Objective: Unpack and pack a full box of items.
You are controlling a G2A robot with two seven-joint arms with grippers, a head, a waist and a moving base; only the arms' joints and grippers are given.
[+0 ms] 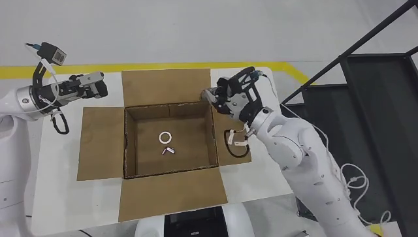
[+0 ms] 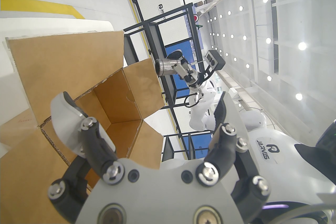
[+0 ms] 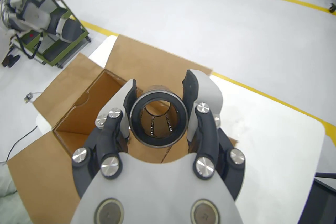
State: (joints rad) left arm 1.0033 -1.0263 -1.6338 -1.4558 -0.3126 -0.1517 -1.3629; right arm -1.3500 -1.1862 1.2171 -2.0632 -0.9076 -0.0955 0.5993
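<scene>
Matt corrugated cardboard box (image 1: pixel 166 87); smooth, shiny metal bearing (image 3: pixel 158 144).

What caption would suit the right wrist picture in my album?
The right hand grips a hollow metal cylinder above the rim of the open cardboard box.

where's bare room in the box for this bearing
The box floor is bare along both side walls; ring and small part crowd the middle. Table beside the left flap is free. Right gripper with the bearing crowds the far right corner.
</scene>
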